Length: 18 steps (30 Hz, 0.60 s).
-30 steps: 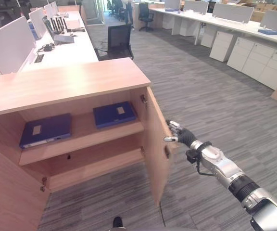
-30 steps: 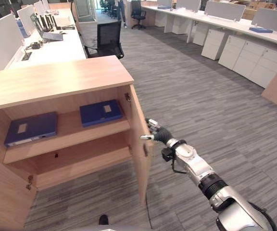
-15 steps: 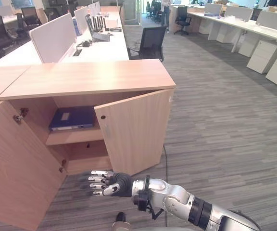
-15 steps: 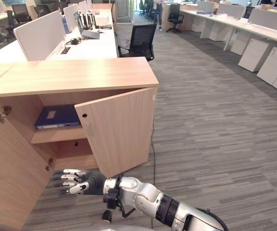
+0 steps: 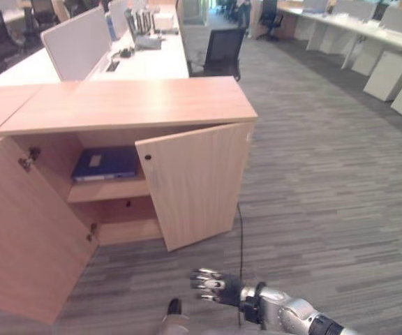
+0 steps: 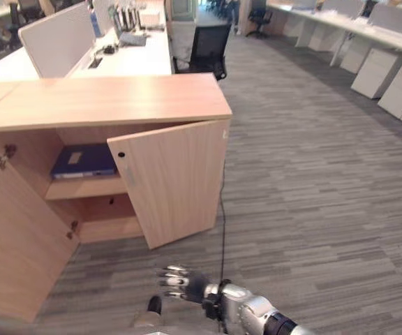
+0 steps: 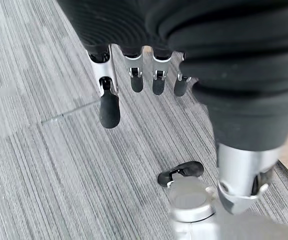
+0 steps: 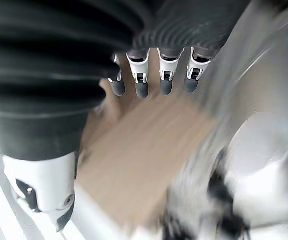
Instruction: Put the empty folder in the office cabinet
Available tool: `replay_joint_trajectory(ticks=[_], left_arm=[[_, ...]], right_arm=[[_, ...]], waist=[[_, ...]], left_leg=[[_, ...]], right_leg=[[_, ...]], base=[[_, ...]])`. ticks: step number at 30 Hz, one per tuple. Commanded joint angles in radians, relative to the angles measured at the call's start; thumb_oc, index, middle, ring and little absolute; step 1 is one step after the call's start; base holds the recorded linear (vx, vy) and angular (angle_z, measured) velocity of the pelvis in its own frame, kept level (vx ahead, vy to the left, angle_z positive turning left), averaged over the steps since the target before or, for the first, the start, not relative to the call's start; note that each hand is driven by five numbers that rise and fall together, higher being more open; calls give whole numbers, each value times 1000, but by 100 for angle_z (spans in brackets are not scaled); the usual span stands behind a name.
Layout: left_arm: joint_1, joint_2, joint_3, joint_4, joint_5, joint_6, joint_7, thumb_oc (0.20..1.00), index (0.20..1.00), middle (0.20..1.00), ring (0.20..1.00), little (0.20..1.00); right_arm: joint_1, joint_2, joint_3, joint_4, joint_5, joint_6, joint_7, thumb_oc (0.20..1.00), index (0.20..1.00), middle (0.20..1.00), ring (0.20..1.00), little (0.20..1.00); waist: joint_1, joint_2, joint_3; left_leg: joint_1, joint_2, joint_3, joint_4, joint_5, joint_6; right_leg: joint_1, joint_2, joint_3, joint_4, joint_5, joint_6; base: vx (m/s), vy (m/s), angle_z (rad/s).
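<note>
Before the cabinet (image 5: 128,105), folder (image 5: 105,162) shelved, right door (image 5: 194,183) half shut, left door (image 5: 26,230) wide; right robot hand (image 5: 213,287) empty, fingers spread.

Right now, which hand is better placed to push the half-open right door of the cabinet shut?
Probably the right. The right hand hangs open, low in front of the right door, on that door's side. The left hand, open too, shows over carpet.
</note>
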State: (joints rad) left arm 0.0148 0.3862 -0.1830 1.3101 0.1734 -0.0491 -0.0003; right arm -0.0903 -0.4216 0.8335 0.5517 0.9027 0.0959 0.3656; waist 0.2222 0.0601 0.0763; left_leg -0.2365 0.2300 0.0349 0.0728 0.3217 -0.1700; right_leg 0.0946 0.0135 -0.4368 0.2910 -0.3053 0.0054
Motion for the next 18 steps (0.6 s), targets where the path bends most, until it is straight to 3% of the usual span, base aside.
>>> replay_joint_trajectory(ticks=[1,4,6,10,13,16,17,18], left_arm=[[-23,-3,24,38,-40,7,8,1000,1000,1000,1000,1000],[-11,-26,33,60,-52,6,13,1000,1000,1000,1000,1000],[6,-53,43,81,-59,11,6,1000,1000,1000,1000,1000],[16,-65,55,108,-72,17,9,1000,1000,1000,1000,1000],[19,-75,78,117,-113,23,19,1000,1000,1000,1000,1000],[18,-78,78,116,-117,24,18,1000,1000,1000,1000,1000],[20,-80,82,119,-123,26,17,1000,1000,1000,1000,1000],[27,-85,90,127,-129,27,15,1000,1000,1000,1000,1000]], right_arm=[[0,125,-123,80,-84,9,-67,1000,1000,1000,1000,1000],[35,139,-181,138,-110,16,-79,1000,1000,1000,1000,1000],[58,159,-234,219,-152,15,-101,1000,1000,1000,1000,1000],[70,189,-304,341,-215,7,-136,1000,1000,1000,1000,1000],[82,225,-386,451,-298,-5,-184,1000,1000,1000,1000,1000],[88,231,-397,468,-325,-7,-186,1000,1000,1000,1000,1000],[91,234,-414,484,-336,-10,-192,1000,1000,1000,1000,1000],[89,241,-445,512,-359,-15,-200,1000,1000,1000,1000,1000]], waist=[[-25,-147,46],[-28,-146,39],[-32,-127,15],[-36,-120,-17],[-35,-103,-56],[-36,-98,-59],[-32,-93,-65],[-30,-85,-66]], left_leg=[[43,46,277,120,-223,52],[18,8,263,157,-260,59],[66,-28,284,59,-260,65],[104,-80,268,-33,-249,76],[158,-146,232,-150,-240,94],[162,-159,216,-156,-246,99],[168,-172,204,-160,-255,105],[180,-204,178,-160,-277,125]], right_leg=[[32,-49,-103,-377,195,18],[30,-64,-133,-378,198,21],[24,-73,-166,-378,208,36],[20,-95,-188,-378,220,57],[36,-125,-211,-370,223,73],[38,-137,-219,-350,215,76],[40,-150,-228,-330,208,80],[35,-196,-245,-253,194,91]], base=[[-43,-42,103],[19,64,69],[81,168,95],[114,168,57],[168,205,21],[86,117,34],[135,221,45],[177,300,31]])
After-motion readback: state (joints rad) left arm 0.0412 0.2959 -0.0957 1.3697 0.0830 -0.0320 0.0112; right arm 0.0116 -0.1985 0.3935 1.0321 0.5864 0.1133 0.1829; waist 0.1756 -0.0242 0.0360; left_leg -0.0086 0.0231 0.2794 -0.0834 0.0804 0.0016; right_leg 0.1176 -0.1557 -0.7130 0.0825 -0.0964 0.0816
